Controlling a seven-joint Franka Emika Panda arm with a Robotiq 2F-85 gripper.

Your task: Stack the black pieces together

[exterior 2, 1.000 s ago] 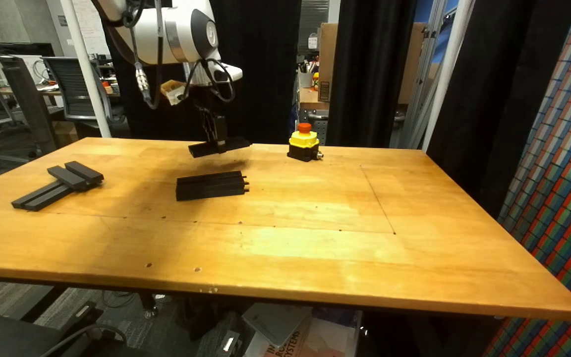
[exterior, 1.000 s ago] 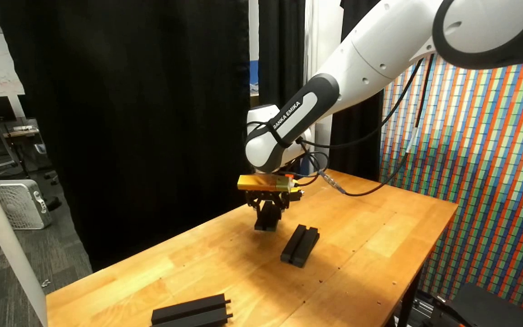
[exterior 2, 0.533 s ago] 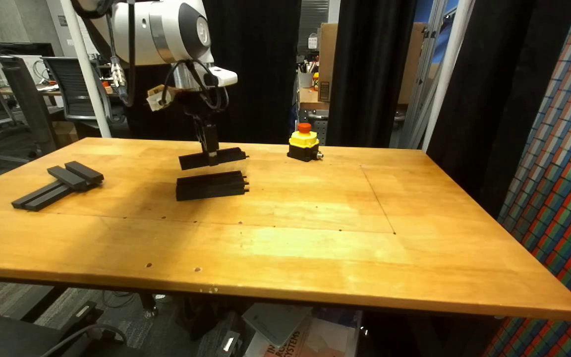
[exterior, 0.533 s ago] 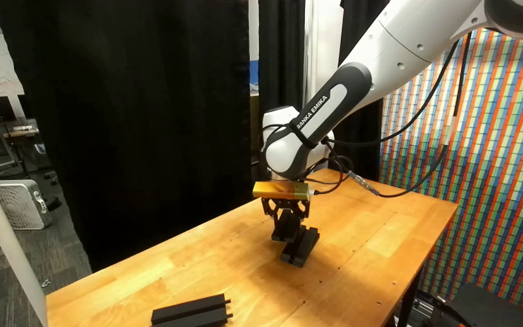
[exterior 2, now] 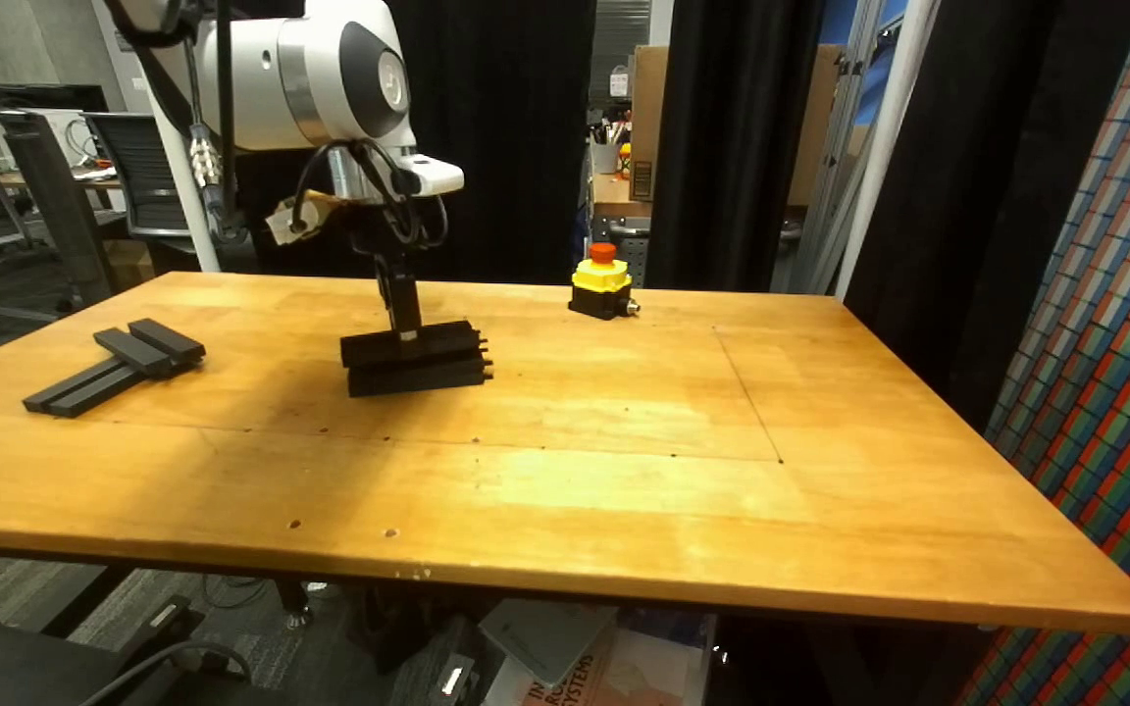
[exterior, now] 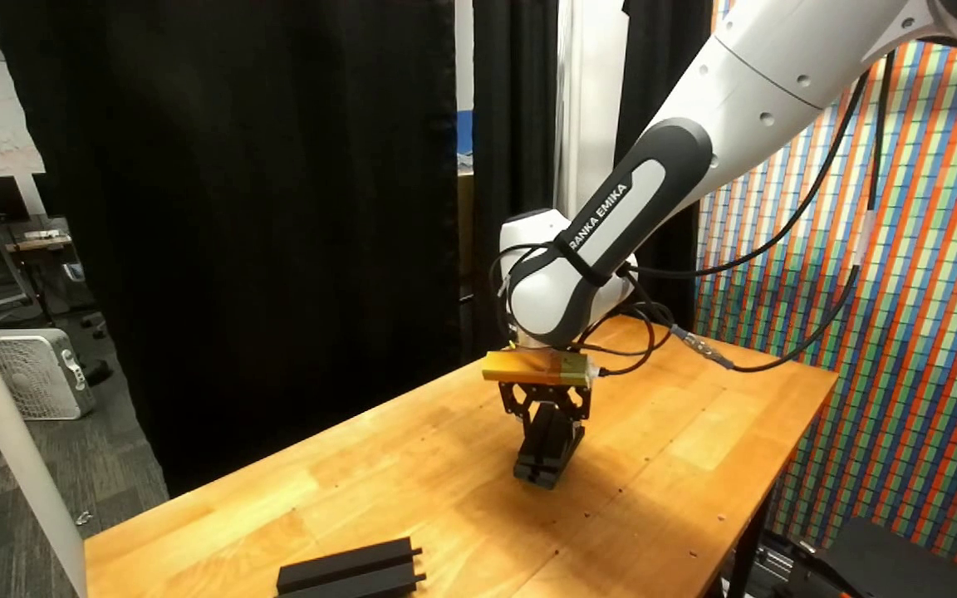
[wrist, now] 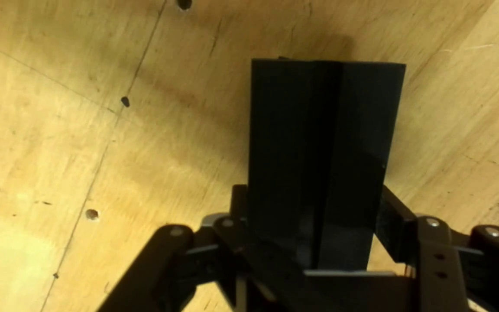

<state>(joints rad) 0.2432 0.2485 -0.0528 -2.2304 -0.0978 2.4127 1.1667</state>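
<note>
A black curtain (exterior: 238, 208) hung along the far side, and in front of it stretched the wooden worktop (exterior 2: 624, 510). The white robot arm (exterior: 736, 100) reached in from the right in an exterior view, its wrist bent down. Beyond the worktop, at the left, stood a white box fan (exterior: 34, 374). The tool (exterior: 552, 428) gripped a grooved black block (wrist: 319, 160) across its width and held it almost directly over a lower block (exterior 2: 418, 379), which lay on the worktop left of the middle in an exterior view; whether the two touched could not be made out. Farther left there, well apart from these, a near block (exterior 2: 99, 390) and a far block (exterior 2: 168, 338), both black, met at an angle; how they overlapped was hard to tell. A yellow, black and red emergency-stop button (exterior 2: 601, 281) sat by the far edge, right of the tool. Short pegs (exterior 2: 488, 372) stuck out from the right end of the lower block.
</note>
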